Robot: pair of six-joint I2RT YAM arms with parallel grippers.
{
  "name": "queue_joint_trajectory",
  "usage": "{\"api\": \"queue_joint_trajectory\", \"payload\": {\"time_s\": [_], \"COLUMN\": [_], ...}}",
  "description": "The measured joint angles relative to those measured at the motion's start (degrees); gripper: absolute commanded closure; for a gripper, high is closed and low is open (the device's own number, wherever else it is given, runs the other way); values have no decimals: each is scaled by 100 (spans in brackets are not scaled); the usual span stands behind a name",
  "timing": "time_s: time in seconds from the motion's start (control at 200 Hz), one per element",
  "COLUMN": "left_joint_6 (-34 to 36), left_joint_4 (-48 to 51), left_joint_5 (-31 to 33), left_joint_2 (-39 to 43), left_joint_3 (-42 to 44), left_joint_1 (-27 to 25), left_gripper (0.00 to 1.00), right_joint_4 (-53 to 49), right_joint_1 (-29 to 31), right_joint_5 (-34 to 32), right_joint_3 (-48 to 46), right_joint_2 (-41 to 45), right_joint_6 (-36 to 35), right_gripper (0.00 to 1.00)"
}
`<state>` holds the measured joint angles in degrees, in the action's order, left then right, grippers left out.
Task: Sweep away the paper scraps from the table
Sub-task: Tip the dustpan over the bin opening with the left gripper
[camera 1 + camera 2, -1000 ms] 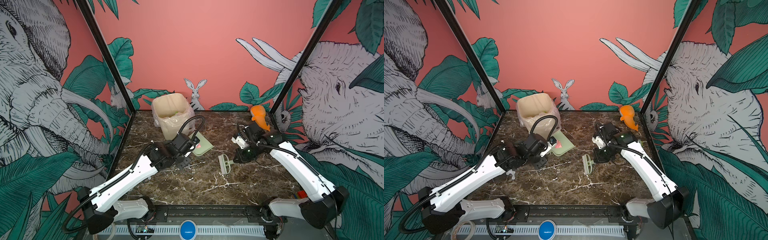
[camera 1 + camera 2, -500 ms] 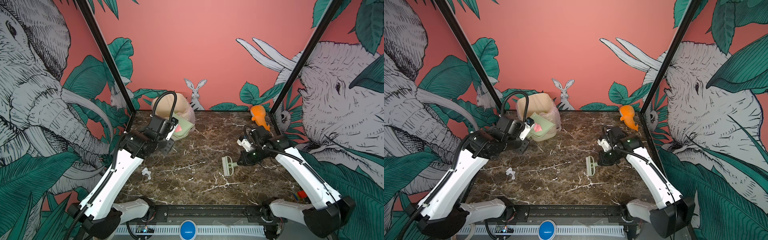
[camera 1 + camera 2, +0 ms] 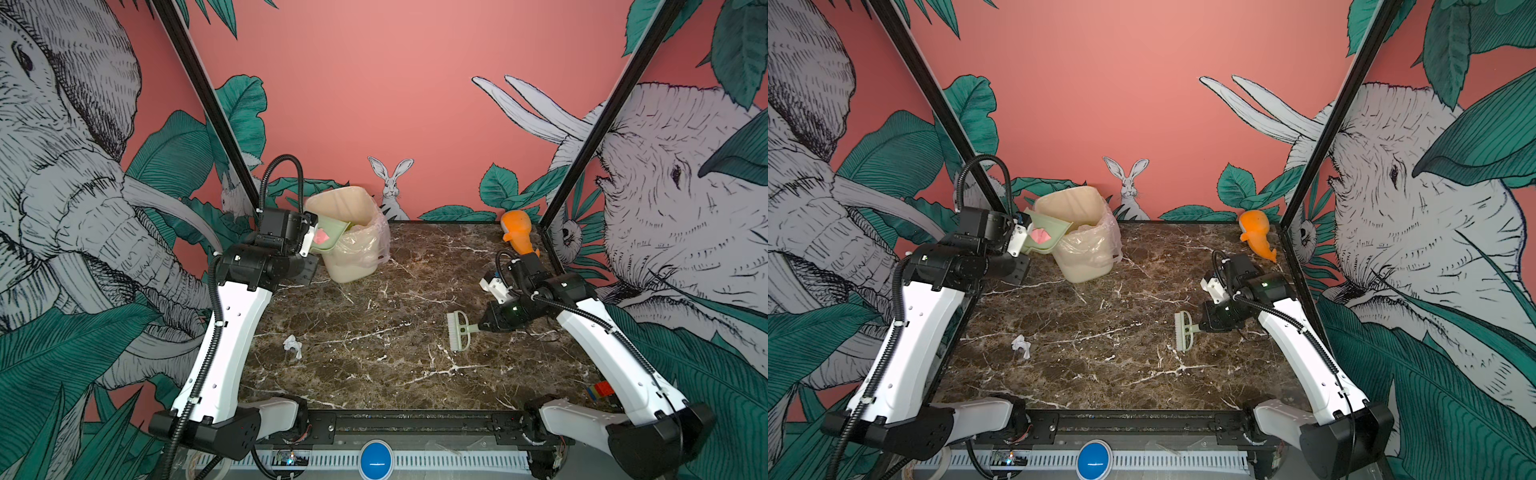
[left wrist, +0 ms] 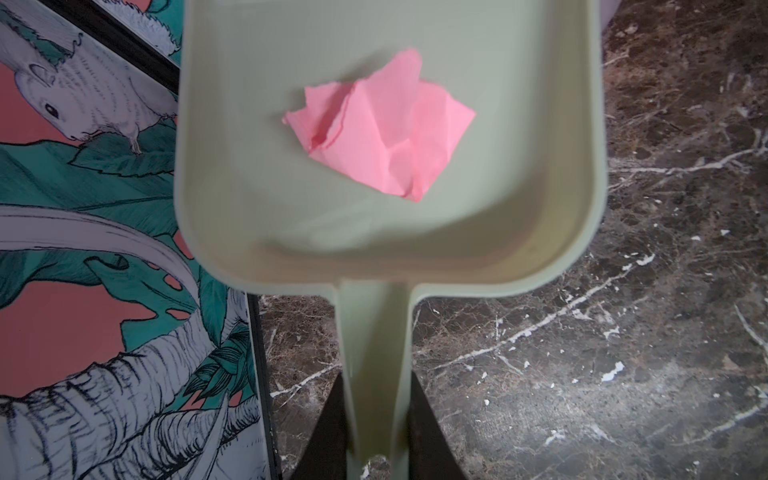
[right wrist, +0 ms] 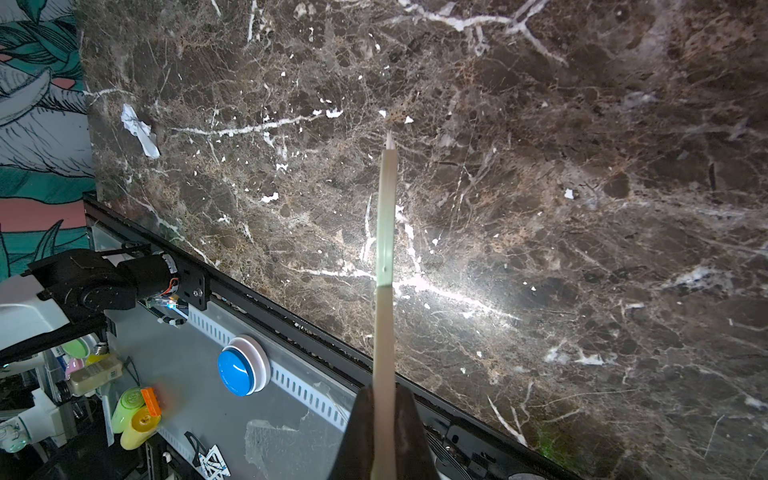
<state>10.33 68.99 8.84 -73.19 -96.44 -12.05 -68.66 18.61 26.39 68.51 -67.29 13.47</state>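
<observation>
Emptying: left gripper (image 4: 376,419) clamps dustpan (image 4: 249,166), 1 pink scrap (image 4: 380,124), at bin (image 3: 349,257) rim; right gripper (image 5: 384,424) clamps brush (image 3: 457,332). Next: tip steeper; 1 white scrap (image 3: 292,345) on table (image 3: 374,374).

This is looking like a robotics lab's staged test cell: printed jungle wall panels (image 3: 374,91) are enclosing a marble-patterned bench (image 3: 395,374), white robot arms (image 3: 224,332) are standing mounted on a black rail (image 3: 415,424), and a blue button (image 3: 376,460) is sitting in front.

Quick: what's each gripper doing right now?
Left gripper: shut on the pale green plastic dustpan.
Right gripper: shut on the pale green bristled hand brush.
</observation>
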Motion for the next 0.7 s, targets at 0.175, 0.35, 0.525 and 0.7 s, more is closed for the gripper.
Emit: {"api": "queue_joint_trajectory", "payload": {"time_s": [0.175, 0.35, 0.525, 0.7], "left_joint_6": [177, 372, 686, 1012], "left_joint_4": [-94, -173, -205, -212], "left_joint_5": [-70, 52, 345, 715], "left_joint_2": [-282, -800, -1460, -1888], "left_joint_3": [-275, -750, -1311, -1657], "left_joint_1": [398, 476, 476, 474], "left_gripper": [95, 95, 95, 95], "right_joint_4": [-17, -17, -44, -107], "right_joint_1": [-90, -114, -125, -173], "right_joint_5": [48, 101, 125, 131], "right_joint_3": [0, 0, 0, 0], "right_joint_2": [44, 46, 46, 52], "right_joint_6": [-24, -26, -46, -68], "right_gripper": [100, 100, 100, 100]}}
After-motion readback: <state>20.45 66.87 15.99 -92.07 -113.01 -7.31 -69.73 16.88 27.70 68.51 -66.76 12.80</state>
